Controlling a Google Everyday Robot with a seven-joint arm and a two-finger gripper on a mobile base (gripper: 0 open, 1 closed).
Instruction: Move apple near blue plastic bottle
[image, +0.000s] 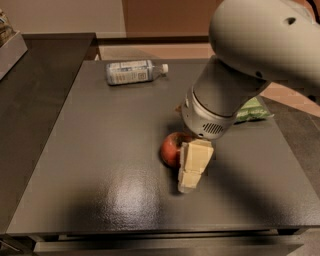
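Apple (170, 149): small, round, red, mostly hidden on its right side. Sits near centre of the dark table (90, 165), well apart from the blue plastic bottle (132, 71), which lies on its side at the far edge, white cap pointing right. Bottle label pale blue-white, print unreadable. Gripper (190, 172) down at the apple's right, overlapping it; grip state cannot be told. Green bag (253, 110) partly behind the arm.

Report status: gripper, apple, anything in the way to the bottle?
Gripper down at apple, close against it. Apple mid-table, bottle lying far left, well apart. Nothing between them; green bag sits right, behind arm.
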